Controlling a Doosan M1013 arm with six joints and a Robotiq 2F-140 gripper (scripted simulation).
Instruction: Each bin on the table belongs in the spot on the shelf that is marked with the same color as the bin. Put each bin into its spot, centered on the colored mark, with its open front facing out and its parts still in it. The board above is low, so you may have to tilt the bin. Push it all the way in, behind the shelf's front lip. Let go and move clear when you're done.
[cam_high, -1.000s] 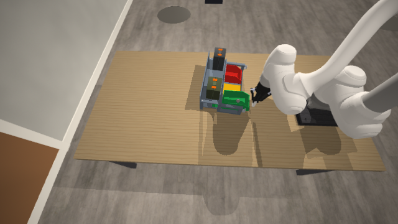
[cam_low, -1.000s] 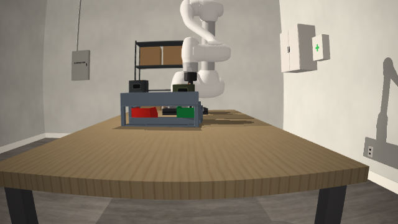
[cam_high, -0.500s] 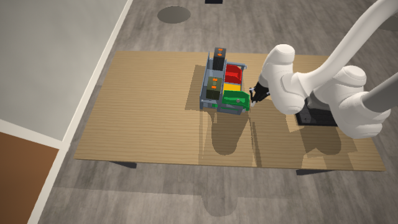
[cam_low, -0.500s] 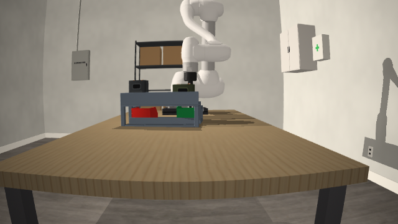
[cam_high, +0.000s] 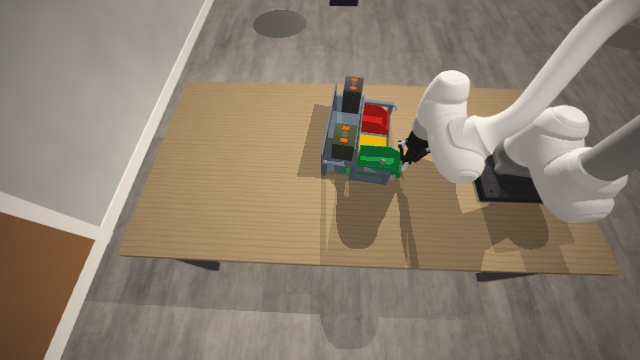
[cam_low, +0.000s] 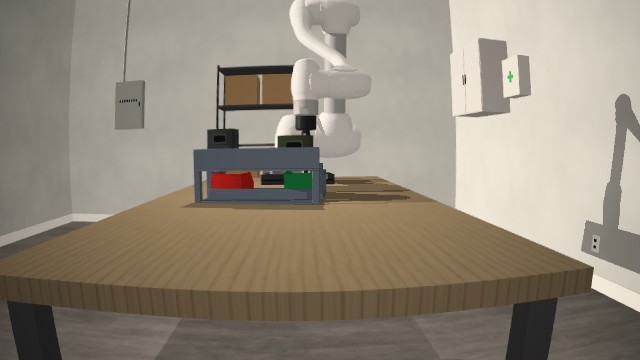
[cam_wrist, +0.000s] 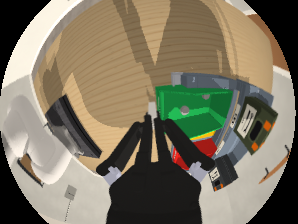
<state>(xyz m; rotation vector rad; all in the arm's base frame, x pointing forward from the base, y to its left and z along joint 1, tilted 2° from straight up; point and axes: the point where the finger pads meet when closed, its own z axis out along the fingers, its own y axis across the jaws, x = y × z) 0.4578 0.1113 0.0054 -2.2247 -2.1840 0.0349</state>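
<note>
Light is bright and even. Sharp arm shadows fall on the tabletop (cam_high: 240, 210) toward the lower frame. The wrist view bends strongly at its edges.

Gripper (cam_wrist: 153, 111) shut, fingertips together, nothing between them, pointing over the wooden worktop (cam_wrist: 107, 63). Green bin (cam_wrist: 189, 106) just right of the fingertips, in the grey shelf (cam_wrist: 226, 86). Red bin (cam_wrist: 182, 157) lower, partly hidden behind the right finger. Olive box (cam_wrist: 256, 123) on the shelf top.
</note>
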